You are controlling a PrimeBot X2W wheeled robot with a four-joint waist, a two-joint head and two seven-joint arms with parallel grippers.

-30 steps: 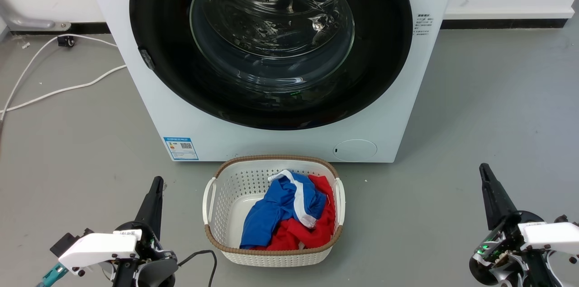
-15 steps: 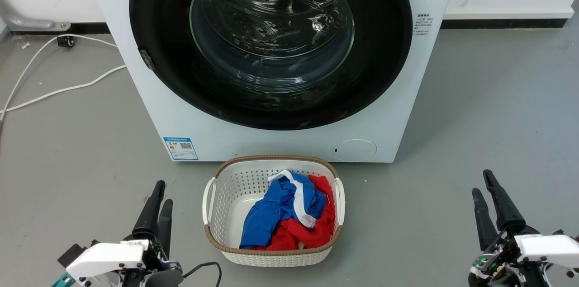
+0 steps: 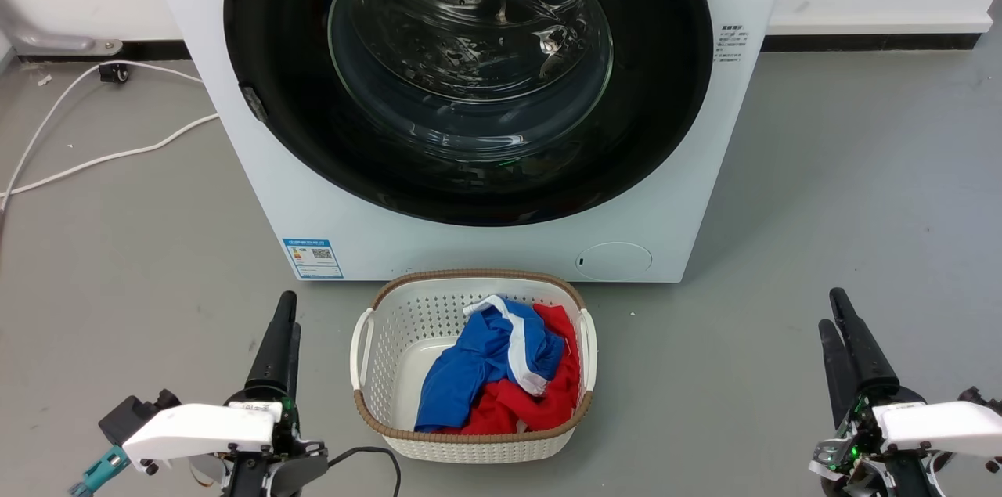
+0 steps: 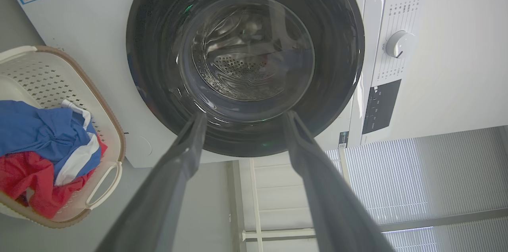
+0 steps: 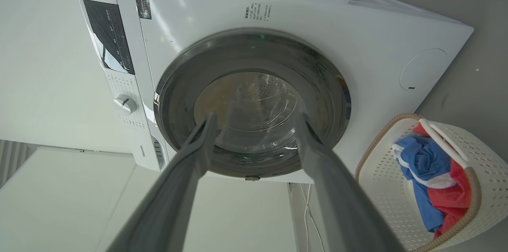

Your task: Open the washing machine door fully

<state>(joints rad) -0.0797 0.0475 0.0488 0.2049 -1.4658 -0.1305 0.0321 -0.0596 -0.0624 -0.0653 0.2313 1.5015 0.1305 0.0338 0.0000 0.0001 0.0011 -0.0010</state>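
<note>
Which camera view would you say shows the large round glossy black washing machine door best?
The right wrist view: the washing machine door shows with its whole rim. The head view and left wrist view each crop one edge.

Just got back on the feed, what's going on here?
Nothing is gripped yet. The large round glossy black door sits shut on the white front-loading washing machine. The left end effector and right end effector hover open, well short of it, flanking a white perforated basket of blue and red clothes.
</note>
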